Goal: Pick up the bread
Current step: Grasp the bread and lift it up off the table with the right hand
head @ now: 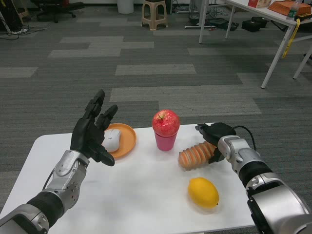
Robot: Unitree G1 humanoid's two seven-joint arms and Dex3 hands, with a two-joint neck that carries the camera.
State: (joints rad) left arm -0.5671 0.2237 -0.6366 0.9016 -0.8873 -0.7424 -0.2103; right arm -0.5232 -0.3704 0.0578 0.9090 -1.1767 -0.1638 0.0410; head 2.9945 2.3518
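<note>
My right hand (214,137) is down at the far right part of the desk (146,200), its black fingers open around the right end of the bread (195,156), a ribbed, golden-brown loaf that lies on its side on the white surface, tilted so its free end points toward me and to the left. I can see the bread still touching the desk along its lower edge. Just in front of the bread, nearer to me, sits a yellow lemon (203,192), apart from the loaf. To the left of the bread stands a pink cup (165,140) with a red apple (165,122) resting in its mouth. Further left lies an orange plate (126,141) carrying a small white object whose nature I cannot make out. My left hand (92,134) is raised above the left side of the desk, in front of the plate's near edge, fingers spread apart and holding nothing. Beyond the desk I see grey carpet, a beige stool (154,13) and another white table (273,19) at the upper right.
</note>
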